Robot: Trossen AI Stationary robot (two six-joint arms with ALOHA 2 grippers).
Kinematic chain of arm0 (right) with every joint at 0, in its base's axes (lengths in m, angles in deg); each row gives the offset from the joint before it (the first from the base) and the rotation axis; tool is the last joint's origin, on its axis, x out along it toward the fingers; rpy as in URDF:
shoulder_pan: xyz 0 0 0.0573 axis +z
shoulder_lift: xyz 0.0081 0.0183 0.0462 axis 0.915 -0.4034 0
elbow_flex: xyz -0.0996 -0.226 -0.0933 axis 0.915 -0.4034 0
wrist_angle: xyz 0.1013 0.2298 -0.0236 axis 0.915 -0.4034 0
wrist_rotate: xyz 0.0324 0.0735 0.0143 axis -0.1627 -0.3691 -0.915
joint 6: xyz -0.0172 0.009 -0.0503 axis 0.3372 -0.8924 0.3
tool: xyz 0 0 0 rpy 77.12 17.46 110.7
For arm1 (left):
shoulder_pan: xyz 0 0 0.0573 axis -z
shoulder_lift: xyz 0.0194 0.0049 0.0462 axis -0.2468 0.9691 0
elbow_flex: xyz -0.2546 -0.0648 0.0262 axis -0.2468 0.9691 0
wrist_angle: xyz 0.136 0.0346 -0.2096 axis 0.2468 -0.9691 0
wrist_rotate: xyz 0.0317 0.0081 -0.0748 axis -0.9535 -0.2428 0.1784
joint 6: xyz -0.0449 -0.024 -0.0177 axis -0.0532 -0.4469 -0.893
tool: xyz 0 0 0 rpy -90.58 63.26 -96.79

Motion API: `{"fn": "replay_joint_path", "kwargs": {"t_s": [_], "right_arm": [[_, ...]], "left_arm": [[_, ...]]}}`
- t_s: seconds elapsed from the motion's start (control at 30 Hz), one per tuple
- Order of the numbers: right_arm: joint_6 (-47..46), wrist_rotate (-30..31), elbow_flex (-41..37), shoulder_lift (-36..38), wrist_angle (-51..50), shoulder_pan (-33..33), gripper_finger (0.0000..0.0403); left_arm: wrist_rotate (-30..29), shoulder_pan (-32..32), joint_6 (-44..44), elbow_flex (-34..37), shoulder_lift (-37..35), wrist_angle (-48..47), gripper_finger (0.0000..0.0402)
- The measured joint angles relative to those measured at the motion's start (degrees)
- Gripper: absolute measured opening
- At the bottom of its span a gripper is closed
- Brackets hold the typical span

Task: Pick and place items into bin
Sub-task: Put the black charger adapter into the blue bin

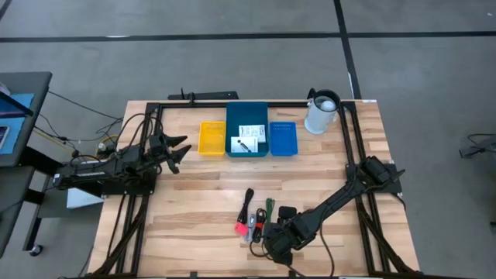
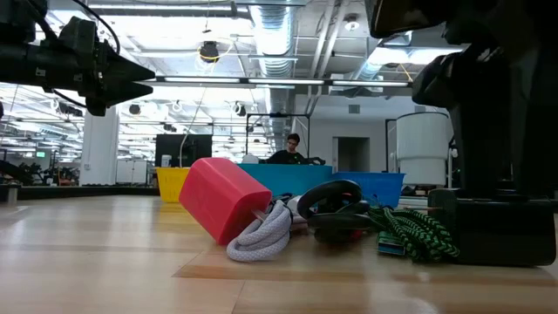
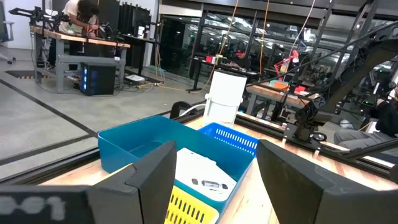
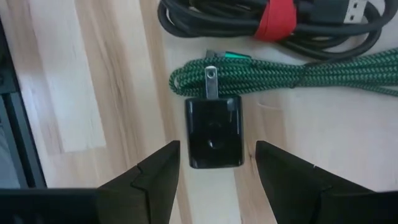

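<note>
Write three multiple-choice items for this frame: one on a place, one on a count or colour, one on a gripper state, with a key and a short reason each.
1. Where do the white cards lie?
A. In the teal bin
B. In the yellow bin
C. On the bare table

2. What colour is the braided cable next to the black plug adapter?
A. Orange
B. Green and black
C. White

3. How does the right gripper stand?
A. Shut on the adapter
B. Open, fingers on either side of the adapter
C. Open over the blue bin

Key: 1 A, the high view shows the cards inside the middle teal bin. 2 B, the right wrist view shows green and black braid. 3 B, the right wrist view shows a gap on each side of the adapter.
</note>
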Motion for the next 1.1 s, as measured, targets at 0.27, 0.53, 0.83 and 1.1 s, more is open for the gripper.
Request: {"fn": "replay_joint_path", "kwargs": {"t_s": [0.27, 0.53, 0.83, 1.1], "right_arm": [[0.44, 0.34, 0.00, 0.00, 0.49, 0.00, 0.0205], [0.55, 0.11, 0.00, -0.38, 1.40, 0.00, 0.0205], [0.96, 0.03, -0.15, -2.71, 2.20, -0.37, 0.0205], [1.10, 0.94, -0.02, -2.78, 2.51, -0.42, 0.0199]], "left_arm": [[0.01, 0.00, 0.01, 0.00, 0.00, -0.01, 0.0212], [0.01, 0.00, 0.00, -0.01, 0.00, -0.01, 0.0212], [0.01, -0.01, 0.00, -0.02, 0.00, 0.00, 0.0212], [0.01, 0.00, 0.00, 0.00, 0.00, -0.02, 0.0212]]}}
